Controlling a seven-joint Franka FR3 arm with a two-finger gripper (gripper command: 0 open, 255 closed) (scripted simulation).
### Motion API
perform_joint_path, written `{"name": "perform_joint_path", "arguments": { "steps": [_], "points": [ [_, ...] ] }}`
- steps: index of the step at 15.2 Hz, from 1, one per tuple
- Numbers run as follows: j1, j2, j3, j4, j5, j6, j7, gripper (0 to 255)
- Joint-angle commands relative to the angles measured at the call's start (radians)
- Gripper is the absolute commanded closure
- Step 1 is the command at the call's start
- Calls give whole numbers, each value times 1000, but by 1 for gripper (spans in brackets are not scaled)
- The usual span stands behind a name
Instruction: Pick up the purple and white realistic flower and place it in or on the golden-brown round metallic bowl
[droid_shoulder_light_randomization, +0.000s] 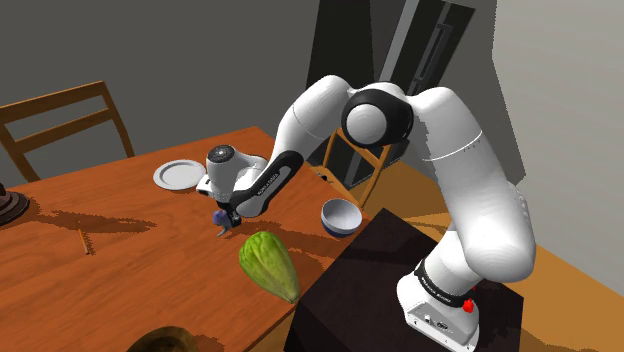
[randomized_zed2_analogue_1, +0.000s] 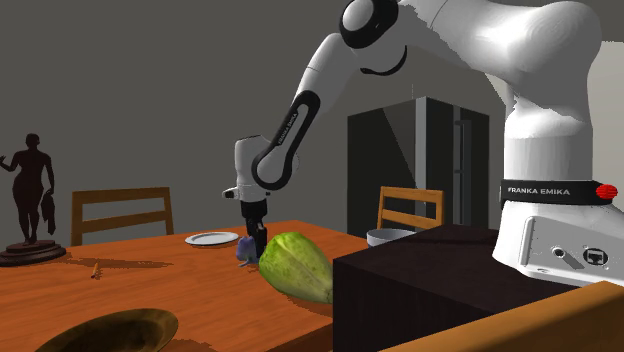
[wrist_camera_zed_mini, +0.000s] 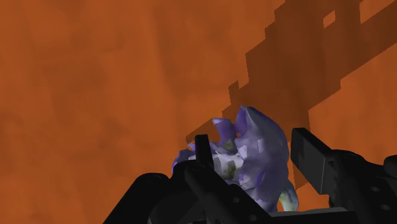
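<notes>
Wrist view: fingers (wrist_camera_zed_mini: 310, 156) stand apart w/ purple-white flower (wrist_camera_zed_mini: 251, 153) between them. One finger overlaps the petals; a thin sliver of counter (wrist_camera_zed_mini: 95, 95) shows betw. the flower and the other finger, so not clamped. Cannot tell here whether the flower rests on the counter.

Shoulder view: flower (droid_shoulder_light_randomization: 219, 217) at the fingertips, mid-counter. Green fruit (droid_shoulder_light_randomization: 270, 265) near it, white plate (droid_shoulder_light_randomization: 178, 175) beyond, blue-white bowl (droid_shoulder_light_randomization: 341, 216) toward the stand. Golden-brown bowl (droid_shoulder_light_randomization: 165, 338) is cut by the bottom edge — well apart from the flower.

Second exterior view adds a dark figurine (randomized_zed2_analogue_1: 30, 195) at the far end and more of the golden-brown bowl's rim (randomized_zed2_analogue_1: 140, 318). Flower (randomized_zed2_analogue_1: 245, 250) sits low — just beside the fruit (randomized_zed2_analogue_1: 295, 265).
</notes>
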Motion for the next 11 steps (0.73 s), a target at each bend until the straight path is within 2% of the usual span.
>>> {"name": "perform_joint_path", "arguments": {
  "steps": [1,7,11],
  "points": [
    [-1,1,-2,2,0,1,0,255],
    [-1,1,-2,0,-1,3,0,255],
    [-11,-48,11,-27,9,-20,-11,255]
  ]
}}
